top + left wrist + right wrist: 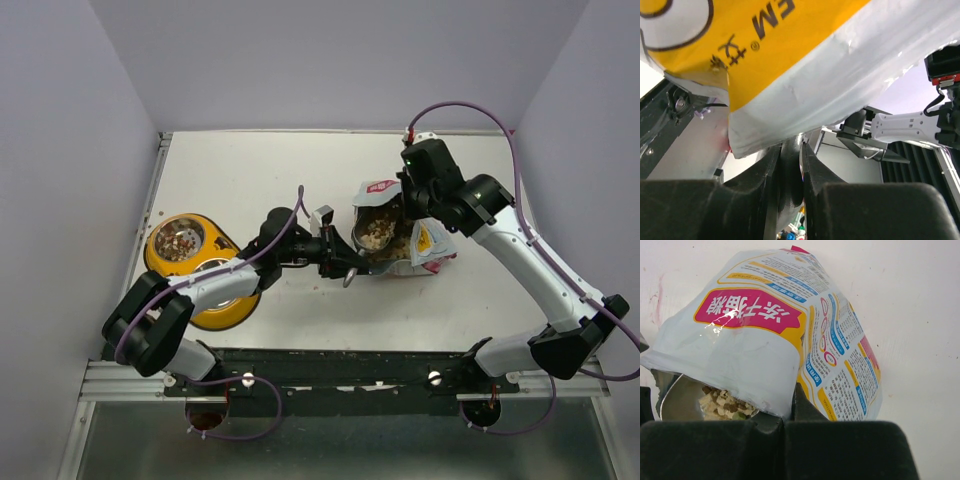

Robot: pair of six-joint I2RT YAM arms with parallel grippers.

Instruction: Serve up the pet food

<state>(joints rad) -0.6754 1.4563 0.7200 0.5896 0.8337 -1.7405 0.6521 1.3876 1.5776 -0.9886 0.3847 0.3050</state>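
Note:
The pet food bag (428, 247) stands upright right of the table's middle, mouth upward. My right gripper (413, 207) is shut on the bag's upper edge (782, 400) and holds the mouth open. My left gripper (343, 262) is shut on the handle (790, 165) of the silver scoop (373, 231). The scoop's bowl sits inside the bag mouth, heaped with kibble (724, 405). The bag's yellow and white side (805, 65) fills the upper part of the left wrist view.
The yellow double-bowl feeder (158, 262) stands at the left. Its far bowl (181, 238) holds kibble; my left arm crosses over the near bowl. The table's left rim (150, 210) and back wall are close by.

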